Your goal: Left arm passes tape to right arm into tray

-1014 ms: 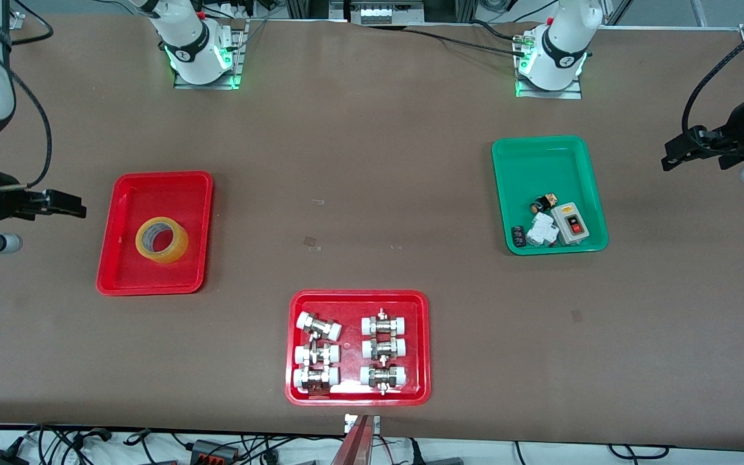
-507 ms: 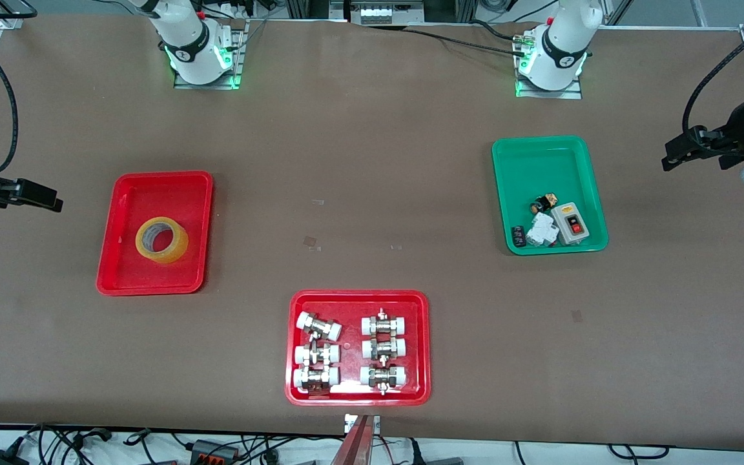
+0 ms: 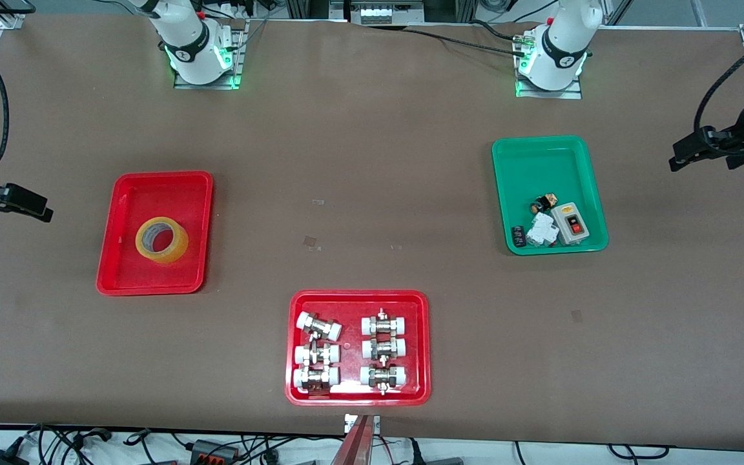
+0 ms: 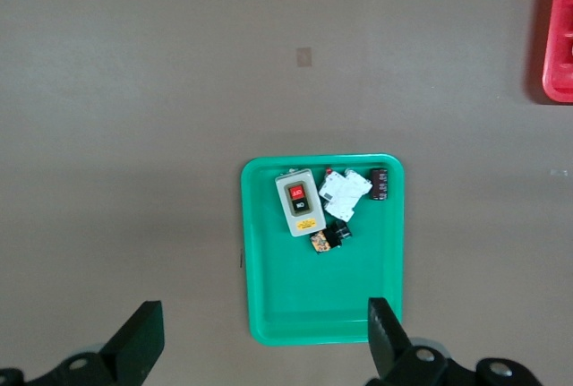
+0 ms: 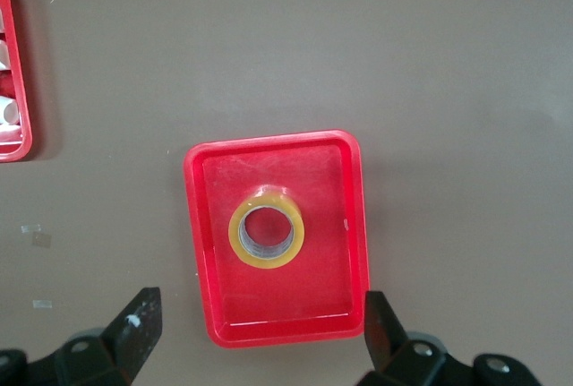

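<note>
Nearest the front camera: red tray of white-capped fittings (image 3: 358, 347). Farther up the surface (image 3: 372, 161): tape (image 3: 161, 239), lying flat with core upward, inside the plain red tray (image 3: 128, 279) at the right arm's end. Right hand (image 3: 23, 201), fingers apart and empty, hangs near that tray. Left hand (image 3: 692, 150), fingers apart, waits past the green tray (image 3: 509, 194), well apart from the tape.

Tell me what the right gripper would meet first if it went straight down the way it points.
Probably the tray with the tape in it: the open right gripper looks down on it, though its fingers straddle the tray's edge.
</note>
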Controlling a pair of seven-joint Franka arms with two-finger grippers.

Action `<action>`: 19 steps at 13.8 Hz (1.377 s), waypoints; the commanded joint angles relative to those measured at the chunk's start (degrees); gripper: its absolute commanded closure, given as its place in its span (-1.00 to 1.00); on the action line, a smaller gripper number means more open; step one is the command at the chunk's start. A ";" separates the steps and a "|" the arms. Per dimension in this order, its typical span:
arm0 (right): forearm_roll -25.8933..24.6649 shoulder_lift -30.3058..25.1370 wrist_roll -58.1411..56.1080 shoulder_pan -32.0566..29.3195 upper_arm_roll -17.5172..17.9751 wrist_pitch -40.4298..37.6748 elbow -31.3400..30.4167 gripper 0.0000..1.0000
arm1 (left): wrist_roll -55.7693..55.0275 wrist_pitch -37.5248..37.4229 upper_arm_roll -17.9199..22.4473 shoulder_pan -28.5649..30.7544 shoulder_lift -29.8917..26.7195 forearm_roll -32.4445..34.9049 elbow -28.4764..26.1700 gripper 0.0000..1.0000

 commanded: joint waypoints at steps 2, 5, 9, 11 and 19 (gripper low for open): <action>-1.08 -9.82 -0.15 -0.06 0.40 5.44 -14.09 -1.00 | 2.08 -1.44 0.15 0.70 1.17 0.08 2.03 -1.00; -1.17 -10.79 -2.08 -0.06 0.40 5.36 -15.25 -1.00 | 1.91 -1.35 0.06 0.61 1.26 0.17 2.03 -1.00; -0.82 -12.02 -3.13 0.02 0.40 4.31 -16.30 -1.00 | 2.08 -1.35 0.15 0.70 1.25 0.17 2.03 -1.00; -0.55 -12.02 -3.13 -0.06 0.40 3.77 -16.13 -1.00 | 2.17 -1.44 0.15 0.70 1.26 0.17 2.03 -1.00; -0.99 -12.81 -3.31 0.11 0.58 1.93 -16.13 -1.00 | 2.34 -1.44 0.15 0.70 1.25 0.17 2.03 -1.00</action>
